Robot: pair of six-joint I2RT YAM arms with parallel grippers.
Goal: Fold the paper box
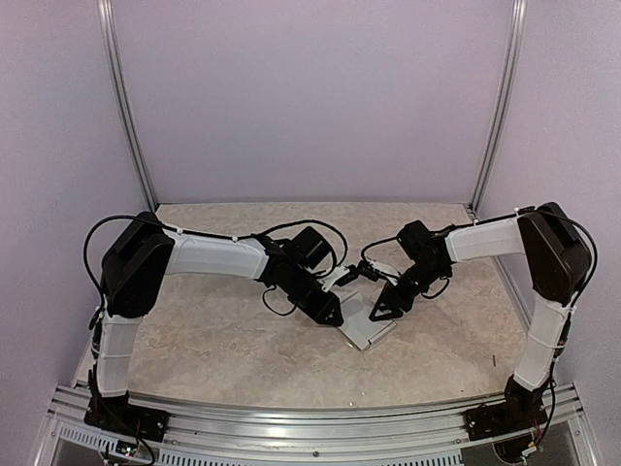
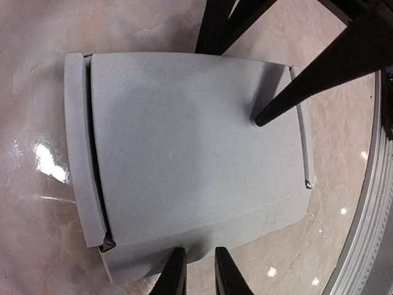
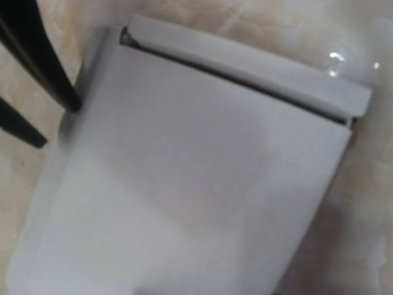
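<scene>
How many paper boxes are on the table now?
1. The paper box lies flat on the table between the left arm and the right arm, which may hide others.

The left arm (image 1: 209,254) and right arm (image 1: 485,238) match: smooth white link shells between bulky matte-black joint housings with rounded corners. Thin black cables (image 1: 92,248) loop off each, pinned by small pale ties. The left base (image 1: 121,417) at 7 o'clock of the overhead view and the right base (image 1: 505,419) at 5 o'clock are black blocks. The left gripper (image 2: 196,273) and right gripper (image 1: 378,313) have slim black fingers that taper to blunt tips.
</scene>
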